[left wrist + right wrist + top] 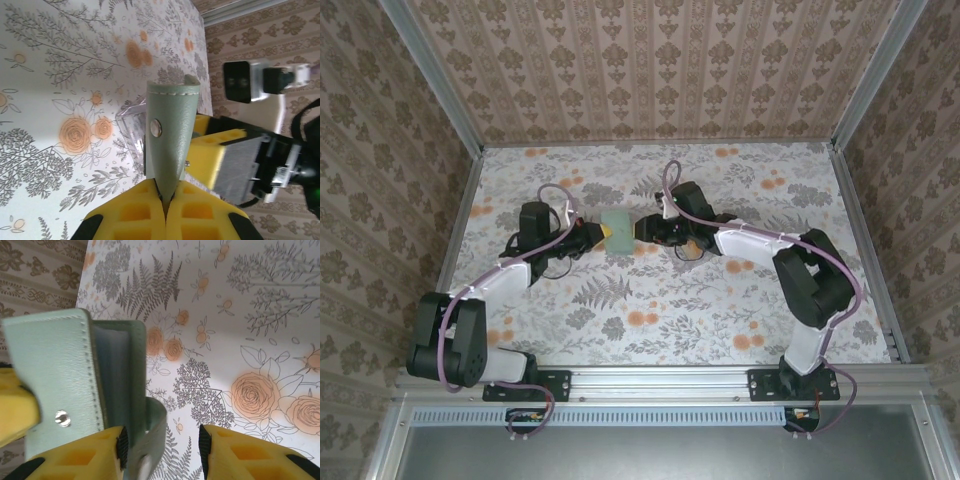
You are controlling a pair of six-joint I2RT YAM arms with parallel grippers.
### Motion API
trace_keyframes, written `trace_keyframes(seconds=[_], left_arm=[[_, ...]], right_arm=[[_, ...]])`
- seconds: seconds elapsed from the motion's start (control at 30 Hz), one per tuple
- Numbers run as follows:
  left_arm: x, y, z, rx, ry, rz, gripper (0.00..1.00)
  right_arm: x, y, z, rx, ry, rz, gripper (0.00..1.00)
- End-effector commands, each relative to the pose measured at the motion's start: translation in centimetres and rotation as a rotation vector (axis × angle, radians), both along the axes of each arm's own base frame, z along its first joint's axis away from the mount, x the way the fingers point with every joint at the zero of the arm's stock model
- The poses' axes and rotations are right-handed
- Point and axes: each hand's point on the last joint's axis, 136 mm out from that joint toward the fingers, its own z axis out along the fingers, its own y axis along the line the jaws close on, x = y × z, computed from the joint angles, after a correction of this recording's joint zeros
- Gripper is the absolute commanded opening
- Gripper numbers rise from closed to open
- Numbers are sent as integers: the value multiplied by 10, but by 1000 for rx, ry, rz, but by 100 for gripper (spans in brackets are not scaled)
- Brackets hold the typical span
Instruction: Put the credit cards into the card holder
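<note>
I judge the job well short of done. The card holder is held up over the surface, a little toward 12 o'clock from centre, between my two arms. My left claw is clenched on its edge from 9 o'clock, the leaf pinched flat between the yellow pads. My right claw, at the holder's 3 o'clock, stands released, with the snap strap just beside one finger and nothing gripped. The right wrist view looks between the parted covers at a pale inner pocket — whether a card sits in it I cannot tell. A clear sleeve shows at the holder's edge, its contents hidden. Loading the cards looks to be ahead of me.
</note>
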Motion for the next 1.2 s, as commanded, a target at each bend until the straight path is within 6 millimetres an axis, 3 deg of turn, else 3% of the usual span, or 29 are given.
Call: trace_keyframes(seconds=[0.0,0.07,0.17,0.27,0.4,0.6,0.8,0.93,1.17], left_arm=[[5,-5,36,-66,-93,-35,0],[6,-3,38,-73,-93,-32,0],[6,-2,37,-72,-96,-24,0],[7,-1,29,-61,-78,-15,0],[8,0,11,-43,-37,-9,0],[11,11,-39,62,76,26,43],[15,16,-74,74,158,31,56],[14,15,-78,70,168,26,62],[8,9,-76,84,169,5,63]], right_arm=[[0,6,1,66,22,18,44],[1,6,1,82,28,15,43],[0,9,9,114,17,26,29],[1,6,17,102,-17,22,16],[-1,-2,20,44,-42,13,8],[-10,-9,16,-52,-67,12,6],[-13,-6,6,-94,-54,30,7],[-18,-3,4,-127,-64,37,7],[-16,-4,1,-153,-61,30,7]])
